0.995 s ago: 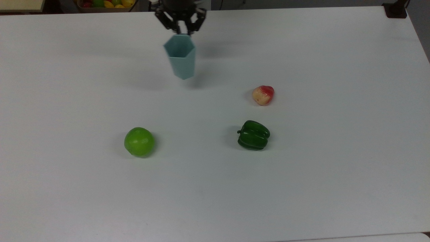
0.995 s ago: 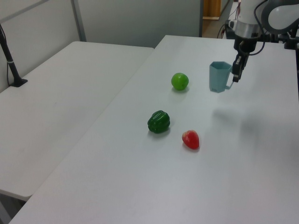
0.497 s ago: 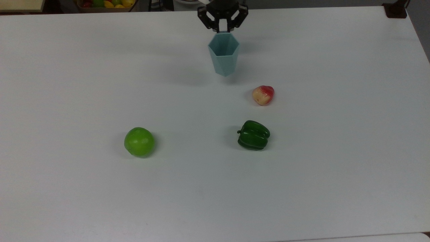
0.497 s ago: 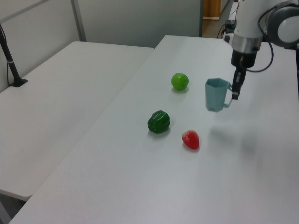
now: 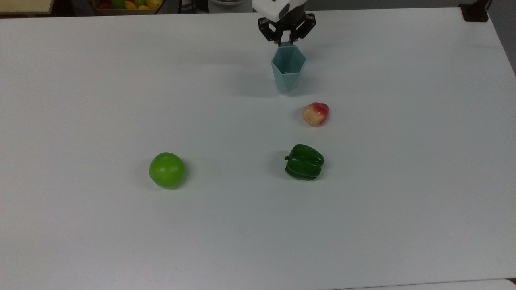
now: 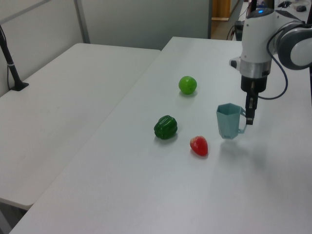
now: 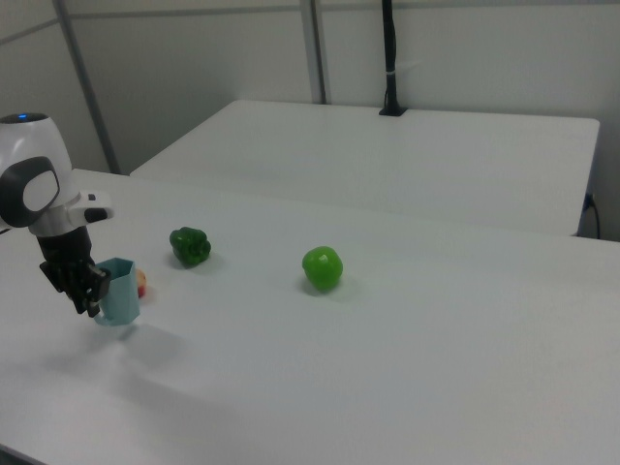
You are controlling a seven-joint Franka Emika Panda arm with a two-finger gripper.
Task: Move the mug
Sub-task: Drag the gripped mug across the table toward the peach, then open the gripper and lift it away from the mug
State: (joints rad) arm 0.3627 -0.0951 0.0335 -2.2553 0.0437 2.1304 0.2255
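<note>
The mug (image 5: 288, 72) (image 6: 227, 122) (image 7: 118, 291) is a pale teal cup with a six-sided faceted body, held upright by its small handle. My gripper (image 5: 286, 40) (image 6: 249, 114) (image 7: 90, 295) is shut on that handle, on the side toward the table's far edge in the top view. The mug's base is at or just above the white table (image 5: 80, 100); I cannot tell if it touches. It stands just up and left of the red-and-cream fruit (image 5: 316, 114) in the top view.
A dark green bell pepper (image 5: 304, 162) (image 6: 165, 127) lies below the red fruit in the top view, and a green apple (image 5: 167, 169) (image 6: 187, 85) lies further to the top view's left. A fruit basket (image 5: 125, 5) sits beyond the far edge. A second table (image 6: 73, 97) adjoins.
My gripper has carried the mug to the right in the top view, from beside the apple's side to close by the red fruit, and lowered it toward the table.
</note>
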